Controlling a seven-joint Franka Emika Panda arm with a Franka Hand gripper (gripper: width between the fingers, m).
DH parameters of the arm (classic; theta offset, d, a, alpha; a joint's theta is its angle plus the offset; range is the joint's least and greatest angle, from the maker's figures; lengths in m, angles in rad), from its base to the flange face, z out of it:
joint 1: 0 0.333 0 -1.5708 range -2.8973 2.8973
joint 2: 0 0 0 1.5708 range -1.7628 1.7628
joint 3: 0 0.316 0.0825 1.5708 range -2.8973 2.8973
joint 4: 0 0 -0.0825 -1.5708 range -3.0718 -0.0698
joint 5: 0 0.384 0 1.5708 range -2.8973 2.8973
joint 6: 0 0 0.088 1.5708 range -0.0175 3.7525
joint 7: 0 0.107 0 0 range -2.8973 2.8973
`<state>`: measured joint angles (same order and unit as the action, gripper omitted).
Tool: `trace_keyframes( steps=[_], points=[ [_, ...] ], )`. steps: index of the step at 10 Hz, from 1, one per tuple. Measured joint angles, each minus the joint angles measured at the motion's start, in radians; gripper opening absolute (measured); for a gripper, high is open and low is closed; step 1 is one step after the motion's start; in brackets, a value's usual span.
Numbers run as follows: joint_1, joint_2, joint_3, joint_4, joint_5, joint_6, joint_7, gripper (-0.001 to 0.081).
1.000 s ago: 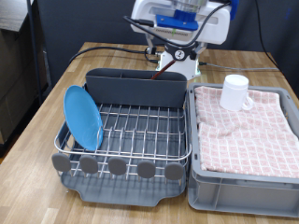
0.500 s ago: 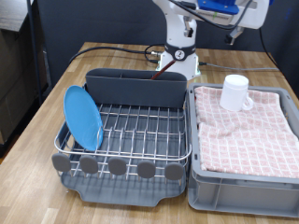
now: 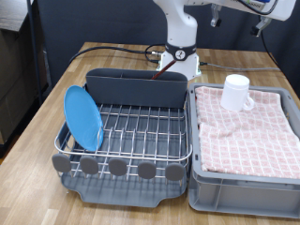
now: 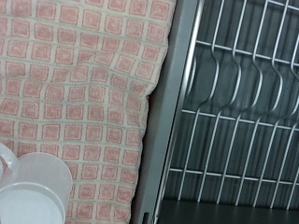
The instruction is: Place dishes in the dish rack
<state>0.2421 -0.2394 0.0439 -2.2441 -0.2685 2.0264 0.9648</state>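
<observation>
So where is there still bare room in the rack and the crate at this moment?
The dish rack has open wire grid from the upright light-blue plate at the exterior view's left across to its right edge. In the crate, the pink checked cloth lies bare below the white mug. Crowded: the rack's left edge and the crate's top. The gripper is visible at the exterior view's top right.

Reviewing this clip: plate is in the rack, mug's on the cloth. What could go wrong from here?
The mug stands upside down on the soft pink checked cloth, so it may tip or slide when grasped. The plate only leans on edge against the dish rack wires; a knock to the rack could topple it. The gripper is at the top right of the exterior view.
</observation>
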Motion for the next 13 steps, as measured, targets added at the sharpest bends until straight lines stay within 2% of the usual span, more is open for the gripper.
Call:
trace_keyframes(
  steps=[3,5,8,10,11,13],
  points=[
    [0.015,0.020,0.000,0.023,0.113,0.005,-0.064,0.0803],
    [0.037,0.025,0.022,0.049,0.154,-0.009,-0.063,0.0803],
    [0.056,0.025,0.071,0.106,0.185,-0.105,0.022,0.0803],
    [0.061,0.026,0.097,0.119,0.186,-0.112,0.061,0.0803],
    [0.062,0.029,0.106,0.122,0.185,-0.122,0.061,0.0803],
    [0.063,0.062,0.119,0.145,0.186,-0.190,0.021,0.0803]
  ],
)
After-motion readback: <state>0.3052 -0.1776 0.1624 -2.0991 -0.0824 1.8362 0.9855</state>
